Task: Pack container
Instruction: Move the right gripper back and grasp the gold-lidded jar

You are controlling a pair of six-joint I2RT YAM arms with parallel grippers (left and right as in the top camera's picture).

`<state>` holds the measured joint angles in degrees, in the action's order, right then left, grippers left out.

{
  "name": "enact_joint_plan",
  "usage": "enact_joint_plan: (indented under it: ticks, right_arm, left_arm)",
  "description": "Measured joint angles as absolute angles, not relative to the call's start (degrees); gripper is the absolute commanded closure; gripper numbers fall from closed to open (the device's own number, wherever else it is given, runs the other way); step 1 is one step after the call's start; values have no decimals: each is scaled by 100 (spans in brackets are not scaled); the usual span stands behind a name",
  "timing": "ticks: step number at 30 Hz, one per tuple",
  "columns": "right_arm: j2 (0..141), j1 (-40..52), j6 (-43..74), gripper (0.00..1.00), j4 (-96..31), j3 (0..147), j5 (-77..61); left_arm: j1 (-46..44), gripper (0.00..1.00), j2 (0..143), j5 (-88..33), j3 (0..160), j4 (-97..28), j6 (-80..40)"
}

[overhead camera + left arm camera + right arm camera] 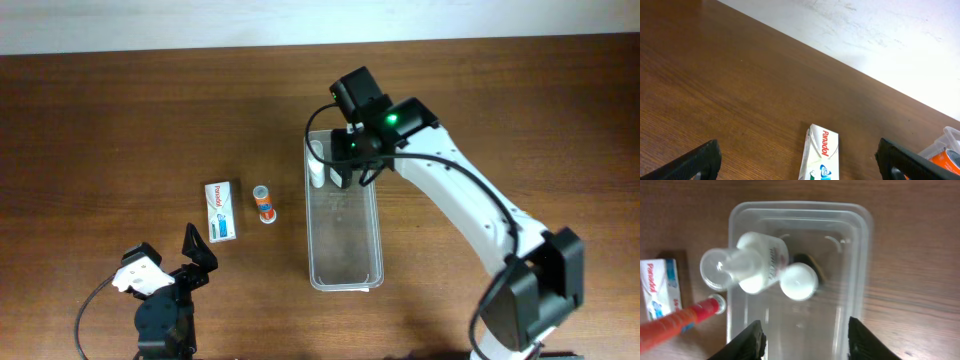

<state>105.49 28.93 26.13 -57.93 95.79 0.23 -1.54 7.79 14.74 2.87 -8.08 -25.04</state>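
The clear plastic container (345,250) stands lengthwise in the table's middle; it also shows in the right wrist view (860,270). Two bottles stand in its far end: a white one with a clear cap (752,265) and a smaller dark one with a white cap (798,281). My right gripper (343,170) hangs part open and empty above that end. My left gripper (200,250) is open and empty near the front left, facing the white Panadol box (821,155).
The white Panadol box (221,209) lies left of the container. A small orange bottle (264,203) lies between the box and the container; it shows in the right wrist view (680,322) and at the left wrist view's right edge (946,157).
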Motion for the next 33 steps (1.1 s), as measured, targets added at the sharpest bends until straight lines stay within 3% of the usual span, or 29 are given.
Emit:
enact_joint_plan:
  ticks: [4,7,13,19,26,33]
  right_arm:
    - [10259,2808,2582,51,-6222,9579,261]
    - [9992,2475,2600,37,-6580,9579,333]
    - [9391,897,2622,22,-7424,9581,447]
    - [9327,-528,2497,14,-7758,9544,467]
    - [9327,-1404,2180,14,-7332,8788,390]
    - [9327,-1686,1865,17,-6493,7594,246]
  left_arm:
    - [-154,1,779,1472,287,-808,-2504]
    - [-154,1,779,1474,287,-808,-2504]
    - [-154,0,779,1472,287,-808,-2504]
    - [-154,1,779,1474,287,-808,-2504]
    - [-154,0,779,1474,287,-808,-2504]
    - [-154,1,779,1472,287,-808,-2504]
